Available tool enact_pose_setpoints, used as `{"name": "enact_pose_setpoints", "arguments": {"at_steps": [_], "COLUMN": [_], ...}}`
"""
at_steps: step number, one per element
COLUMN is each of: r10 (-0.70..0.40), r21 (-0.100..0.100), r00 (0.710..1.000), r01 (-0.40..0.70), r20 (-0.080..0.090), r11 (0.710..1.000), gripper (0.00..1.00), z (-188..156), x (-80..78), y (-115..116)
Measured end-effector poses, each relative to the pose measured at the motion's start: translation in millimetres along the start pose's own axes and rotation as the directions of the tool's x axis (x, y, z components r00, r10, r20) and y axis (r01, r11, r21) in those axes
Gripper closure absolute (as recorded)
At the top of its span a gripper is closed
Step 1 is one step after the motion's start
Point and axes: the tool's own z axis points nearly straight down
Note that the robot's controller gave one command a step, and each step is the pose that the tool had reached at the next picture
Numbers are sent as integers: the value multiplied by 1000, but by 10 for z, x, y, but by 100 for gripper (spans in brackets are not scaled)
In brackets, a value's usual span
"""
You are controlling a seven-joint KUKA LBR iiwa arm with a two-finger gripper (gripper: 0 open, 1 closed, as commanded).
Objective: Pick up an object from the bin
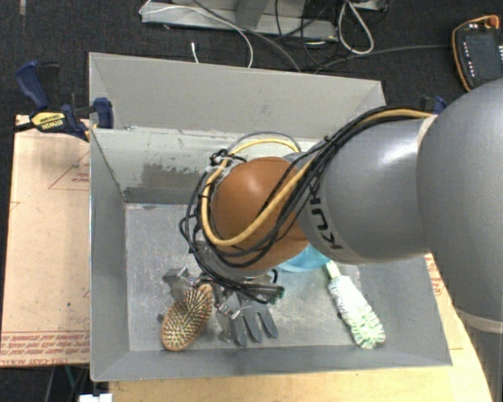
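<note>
The jaws, open or closed I cannot tell, hang low under the orange cover, just above a golden hairbrush and a grey glove-like thing at the bin's front; a white-green brush lies apart.

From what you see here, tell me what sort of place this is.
Probably a robotics lab or test cell: a big grey arm hung with cables reaches into a metal bin holding a hairbrush, and an orange-edged pendant and wiring lie on the dark floor beyond.
</note>
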Motion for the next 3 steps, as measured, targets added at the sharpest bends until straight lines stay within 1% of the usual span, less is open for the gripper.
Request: {"name": "enact_pose_setpoints", "arguments": {"at_steps": [1,2,3], "r10": [-371,-229,-228], "r21": [21,11,11], "r00": [928,973,974], "r01": [371,229,228], "r20": [20,12,12], "r11": [928,973,974], "gripper": [0,100,100], "z": [275,262,261], "x": [-41,-1,-1], "y": [-35,16,16]}}
